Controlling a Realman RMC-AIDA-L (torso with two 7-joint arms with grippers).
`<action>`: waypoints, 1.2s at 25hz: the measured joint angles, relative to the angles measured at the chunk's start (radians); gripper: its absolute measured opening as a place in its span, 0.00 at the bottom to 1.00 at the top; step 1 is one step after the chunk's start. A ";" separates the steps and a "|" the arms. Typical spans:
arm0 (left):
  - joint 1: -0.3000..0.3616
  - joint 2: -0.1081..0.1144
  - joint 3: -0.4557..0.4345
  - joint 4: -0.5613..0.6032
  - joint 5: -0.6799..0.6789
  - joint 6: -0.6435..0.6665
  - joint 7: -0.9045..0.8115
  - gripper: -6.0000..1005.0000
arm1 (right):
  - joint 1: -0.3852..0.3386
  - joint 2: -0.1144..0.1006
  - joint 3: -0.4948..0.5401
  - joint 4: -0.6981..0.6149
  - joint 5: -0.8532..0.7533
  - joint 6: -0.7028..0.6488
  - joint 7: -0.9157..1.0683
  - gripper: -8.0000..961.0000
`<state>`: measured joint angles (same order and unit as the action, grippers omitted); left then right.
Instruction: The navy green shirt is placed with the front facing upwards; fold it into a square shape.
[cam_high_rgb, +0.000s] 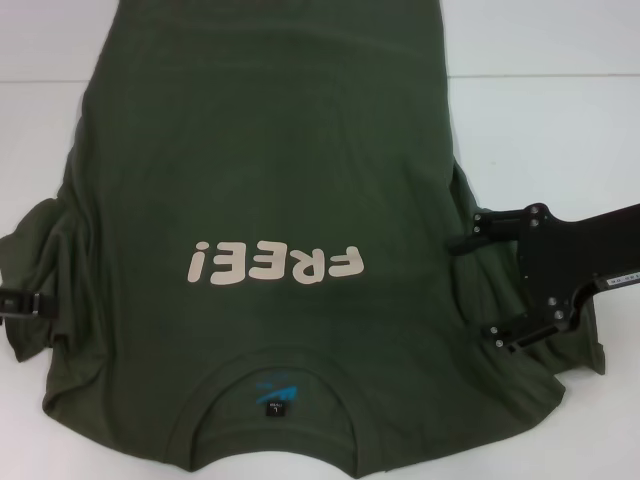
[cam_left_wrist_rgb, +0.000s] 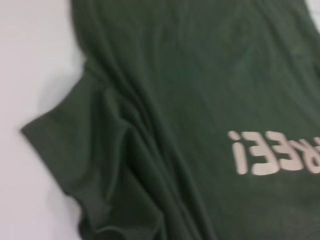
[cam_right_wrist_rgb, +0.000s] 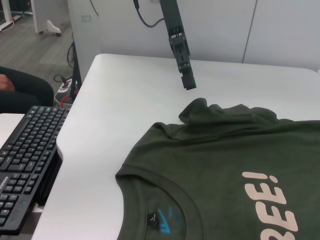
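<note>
The navy green shirt (cam_high_rgb: 280, 170) lies front up on the white table, its round neck and blue label (cam_high_rgb: 275, 395) nearest me and the pale "FREE!" lettering (cam_high_rgb: 270, 265) across the chest. Both sleeves are bunched. My right gripper (cam_high_rgb: 481, 292) is open over the crumpled right sleeve (cam_high_rgb: 585, 345), fingers spread on either side of the fabric. Only a black tip of my left gripper (cam_high_rgb: 20, 303) shows at the left sleeve (cam_high_rgb: 35, 240). In the right wrist view the left gripper (cam_right_wrist_rgb: 188, 82) hangs just above that sleeve (cam_right_wrist_rgb: 200, 110).
The white table (cam_high_rgb: 560, 110) extends beyond the shirt on the right and far side. A black keyboard (cam_right_wrist_rgb: 25, 160) sits on a lower desk past the table's rounded edge (cam_right_wrist_rgb: 75, 150). Cables and furniture stand behind.
</note>
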<state>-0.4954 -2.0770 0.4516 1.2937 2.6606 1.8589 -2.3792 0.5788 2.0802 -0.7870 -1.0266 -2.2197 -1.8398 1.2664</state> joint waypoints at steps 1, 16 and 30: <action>0.000 -0.001 0.005 0.000 0.015 -0.010 -0.006 0.92 | 0.001 0.000 0.000 0.000 0.000 0.000 0.000 0.98; -0.005 -0.021 0.125 -0.111 0.134 -0.226 -0.062 0.92 | 0.003 0.005 -0.001 0.005 0.000 0.016 -0.001 0.98; -0.009 -0.031 0.177 -0.128 0.174 -0.279 -0.065 0.79 | 0.004 0.006 -0.003 0.011 0.005 0.027 0.000 0.98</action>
<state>-0.5047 -2.1077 0.6286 1.1654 2.8342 1.5795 -2.4444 0.5825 2.0864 -0.7901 -1.0154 -2.2146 -1.8123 1.2667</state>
